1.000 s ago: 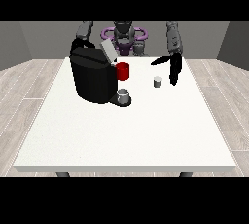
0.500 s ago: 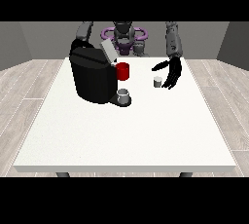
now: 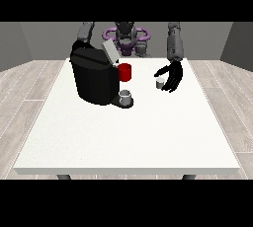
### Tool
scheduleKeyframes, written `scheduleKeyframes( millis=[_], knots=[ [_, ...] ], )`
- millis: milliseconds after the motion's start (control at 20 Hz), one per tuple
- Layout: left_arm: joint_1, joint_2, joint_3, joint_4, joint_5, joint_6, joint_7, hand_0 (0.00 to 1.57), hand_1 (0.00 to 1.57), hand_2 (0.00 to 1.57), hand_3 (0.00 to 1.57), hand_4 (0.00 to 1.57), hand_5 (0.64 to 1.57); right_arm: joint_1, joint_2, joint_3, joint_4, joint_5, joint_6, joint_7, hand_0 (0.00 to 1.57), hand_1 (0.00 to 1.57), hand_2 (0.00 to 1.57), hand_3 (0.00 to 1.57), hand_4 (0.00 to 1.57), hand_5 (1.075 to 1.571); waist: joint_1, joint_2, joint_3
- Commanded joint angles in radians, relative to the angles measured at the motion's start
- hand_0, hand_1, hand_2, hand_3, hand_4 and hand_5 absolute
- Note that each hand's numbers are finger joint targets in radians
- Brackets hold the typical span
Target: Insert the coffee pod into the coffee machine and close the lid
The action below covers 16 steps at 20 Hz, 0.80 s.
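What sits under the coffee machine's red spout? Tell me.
A small grey cup stands on the coffee machine base, below the red part. Whether the cup holds anything cannot be seen.

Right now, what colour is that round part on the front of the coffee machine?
Red. The round part on the black coffee machine shows best in the front view.

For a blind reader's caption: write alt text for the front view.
A robot's black hand at the view's right reaches beside a small grey coffee pod standing on the large white table, fingers spread open around it. To the left sits a black coffee machine with its lid raised.
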Motion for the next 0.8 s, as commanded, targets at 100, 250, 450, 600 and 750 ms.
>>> scheduleKeyframes(
  millis=[100, 250, 450, 600, 750],
  knots=[
    [-0.049, 0.001, 0.027, 0.066, -0.044, 0.117, -0.072, 0.69, 0.69, 0.85, 0.65, 0.29, 1.571, -0.024, -0.004, -0.009, -0.017, -0.018, 0.015, -0.008, 0.00, 0.00, 0.00, 0.00, 0.50, 1.571, -0.024, 0.045, -0.0006],
    [-0.015, 0.027, 0.038, 0.108, -0.056, 0.126, -0.099, 0.82, 0.82, 0.97, 0.74, 0.39, 1.571, 0.030, -0.024, -0.021, -0.056, -0.047, 0.048, -0.009, 0.00, 0.00, 0.00, 0.00, 0.51, 1.571, -0.037, 0.016, -0.0006],
    [-0.065, 0.034, 0.019, 0.121, -0.105, 0.158, -0.083, 0.99, 0.99, 1.09, 0.87, 0.29, 1.571, 0.023, -0.012, 0.001, -0.041, -0.035, 0.040, -0.003, 0.00, 0.00, 0.00, 0.00, 0.49, 1.571, -0.045, 0.028, -0.0006],
    [-0.061, 0.020, -0.026, 0.121, -0.154, 0.144, -0.059, 0.97, 0.97, 1.05, 0.79, 0.32, 1.571, 0.018, 0.009, -0.013, 0.023, -0.017, 0.001, -0.068, 0.00, 0.00, 0.00, 0.00, 0.41, 1.571, -0.012, 0.023, -0.0003],
    [-0.091, 0.045, -0.003, 0.152, -0.152, 0.138, -0.100, 1.17, 1.17, 1.29, 1.18, 0.41, 1.571, -0.029, -0.003, -0.007, -0.036, -0.024, 0.001, 0.032, 0.00, 0.00, 0.00, 0.00, 0.43, 1.571, -0.025, 0.032, -0.0008]
  ],
)
